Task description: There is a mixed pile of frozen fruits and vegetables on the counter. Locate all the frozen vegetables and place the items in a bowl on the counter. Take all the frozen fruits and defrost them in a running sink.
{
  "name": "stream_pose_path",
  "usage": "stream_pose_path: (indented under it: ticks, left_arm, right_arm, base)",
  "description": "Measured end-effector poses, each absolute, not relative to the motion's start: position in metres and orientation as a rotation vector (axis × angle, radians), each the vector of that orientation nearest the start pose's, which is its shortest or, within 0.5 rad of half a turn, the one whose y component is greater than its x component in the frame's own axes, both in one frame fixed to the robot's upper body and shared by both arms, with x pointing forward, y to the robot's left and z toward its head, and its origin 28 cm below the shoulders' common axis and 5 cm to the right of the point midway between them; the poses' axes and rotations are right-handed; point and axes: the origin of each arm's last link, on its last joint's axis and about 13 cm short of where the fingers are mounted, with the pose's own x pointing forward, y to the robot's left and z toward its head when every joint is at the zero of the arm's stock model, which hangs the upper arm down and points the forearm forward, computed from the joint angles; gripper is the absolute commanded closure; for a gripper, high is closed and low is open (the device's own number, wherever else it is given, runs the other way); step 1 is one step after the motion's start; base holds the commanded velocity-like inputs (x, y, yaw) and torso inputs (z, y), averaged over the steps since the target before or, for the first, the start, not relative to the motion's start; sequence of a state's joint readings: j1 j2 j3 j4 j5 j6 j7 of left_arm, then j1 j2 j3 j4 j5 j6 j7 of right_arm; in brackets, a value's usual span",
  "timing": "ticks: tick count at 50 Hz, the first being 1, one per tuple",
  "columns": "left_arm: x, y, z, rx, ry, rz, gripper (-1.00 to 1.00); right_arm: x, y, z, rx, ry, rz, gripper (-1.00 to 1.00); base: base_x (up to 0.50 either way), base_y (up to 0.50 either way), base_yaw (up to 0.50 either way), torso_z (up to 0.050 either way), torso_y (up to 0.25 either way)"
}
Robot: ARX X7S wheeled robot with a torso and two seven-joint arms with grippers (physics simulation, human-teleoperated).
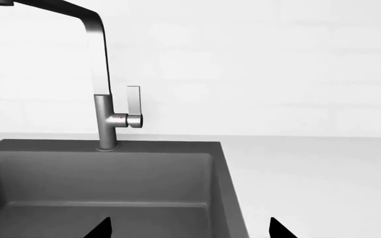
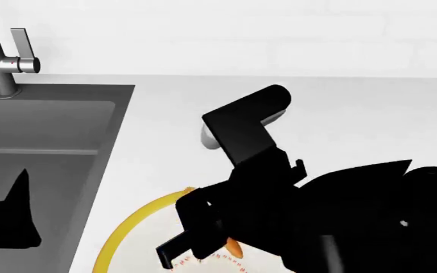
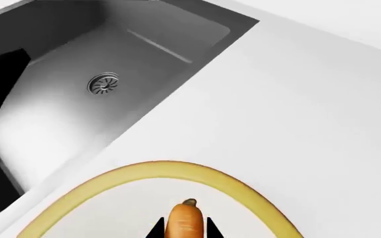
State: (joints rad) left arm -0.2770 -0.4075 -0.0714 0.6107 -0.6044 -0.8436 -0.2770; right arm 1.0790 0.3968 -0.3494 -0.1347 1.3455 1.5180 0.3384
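My right gripper (image 3: 184,231) is shut on the small orange carrot (image 3: 185,220) and holds it over the white inside of the bowl (image 3: 177,169), just within its yellow rim. In the head view the carrot (image 2: 234,248) peeks out below the right arm above the bowl (image 2: 124,234). My left gripper (image 1: 190,231) is open and empty over the dark grey sink (image 1: 97,183), facing the faucet (image 1: 104,99). The sink (image 2: 52,125) lies at the left of the head view. No water shows. The eggplant, pear and brown fruit are out of view.
The white counter (image 2: 340,114) runs right of the sink to the white wall. The drain (image 3: 103,84) sits in the sink floor. My left arm (image 2: 13,219) hangs dark over the basin. My right arm (image 2: 249,136) hides much of the bowl.
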Motion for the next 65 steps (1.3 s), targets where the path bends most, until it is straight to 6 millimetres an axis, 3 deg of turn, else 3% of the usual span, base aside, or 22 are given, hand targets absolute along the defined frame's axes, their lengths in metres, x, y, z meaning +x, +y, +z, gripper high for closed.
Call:
stream_pose_path:
  ticks: [19, 20, 35, 49, 65]
  left_arm:
    - [0.226, 0.256, 0.155, -0.015, 0.000, -0.011, -1.00]
    - [0.225, 0.256, 0.155, -0.015, 0.000, -0.012, -1.00]
    - [0.225, 0.256, 0.154, -0.013, 0.002, -0.017, -1.00]
    - [0.225, 0.257, 0.155, -0.010, -0.002, -0.010, -1.00]
    - [0.226, 0.254, 0.153, 0.001, -0.004, -0.016, -1.00]
  right_arm:
    - [0.266, -0.086, 0.211, -0.209, 0.635, 0.750, 1.00]
    - [0.266, -0.086, 0.210, -0.210, 0.637, 0.751, -1.00]
    - [0.260, -0.087, 0.218, -0.226, 0.583, 0.747, -1.00]
    - [0.253, -0.107, 0.244, -0.168, 0.327, 0.589, -1.00]
    - [0.228, -0.138, 0.209, -0.047, 0.000, 0.214, -1.00]
  base:
    - [0.00, 0.00, 0.00, 0.000, 0.000]
    - [0.00, 0.00, 0.00, 0.000, 0.000]
    - [0.00, 0.00, 0.00, 0.000, 0.000]
    - [0.00, 0.00, 0.00, 0.000, 0.000]
    - [0.00, 0.00, 0.00, 0.000, 0.000]
